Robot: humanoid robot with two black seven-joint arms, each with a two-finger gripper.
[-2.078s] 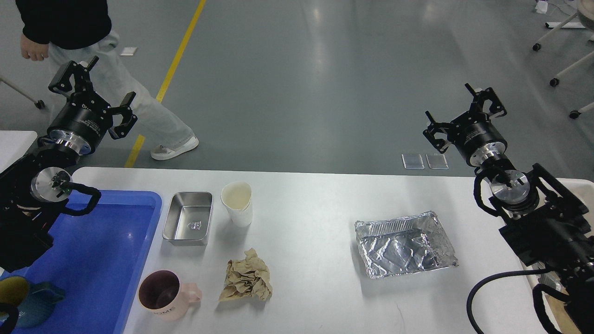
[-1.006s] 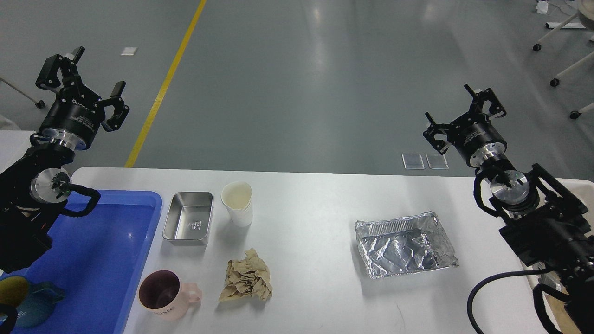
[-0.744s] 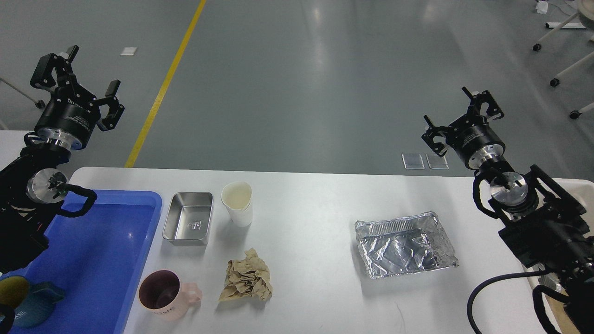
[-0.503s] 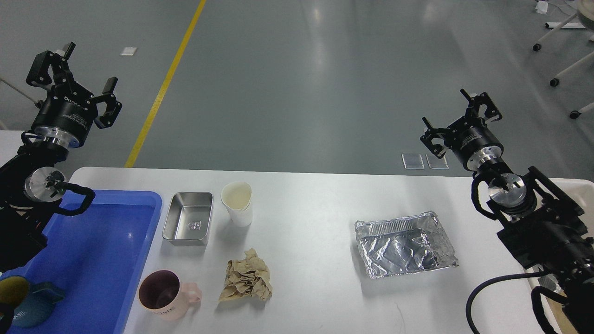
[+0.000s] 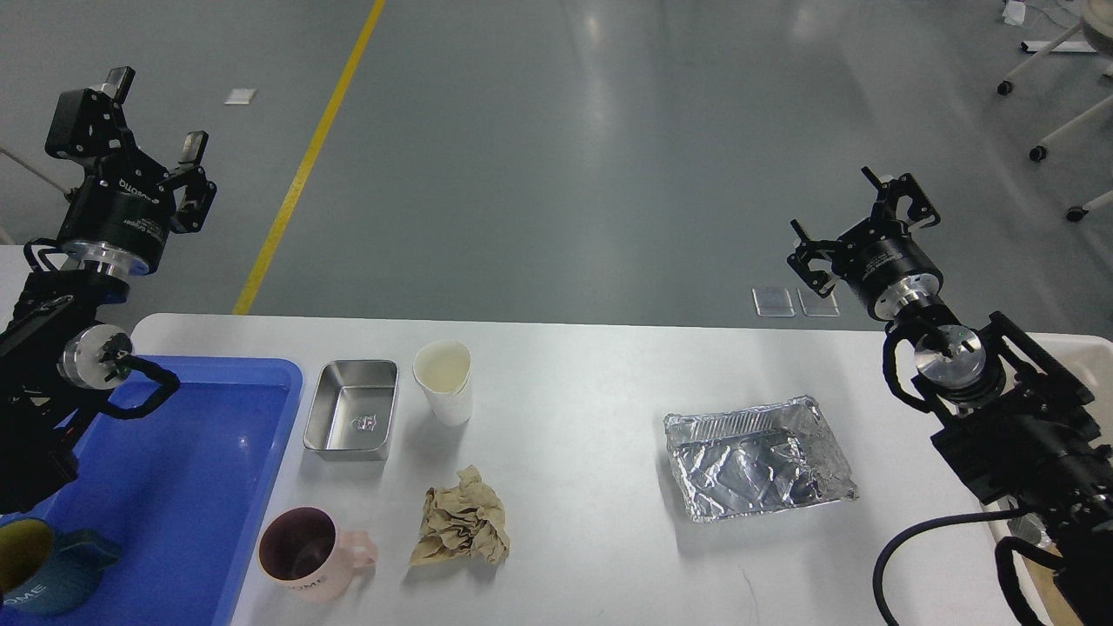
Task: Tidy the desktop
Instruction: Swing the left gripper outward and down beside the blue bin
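Black arms [image 5: 1017, 435], silver joint discs

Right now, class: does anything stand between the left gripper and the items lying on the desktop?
Nothing visible does. The left gripper hangs open above the far left corner of the desktop, holding nothing. The steel tin, paper cup, pink mug and crumpled paper all lie uncovered, apart from one another.

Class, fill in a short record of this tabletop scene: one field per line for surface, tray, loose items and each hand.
surface: white desktop
tray: blue tray at left, teal mug inside
loose items: steel tin, paper cup, pink mug, crumpled brown paper, foil container
left hand: raised, open, empty
right hand: raised, open, empty
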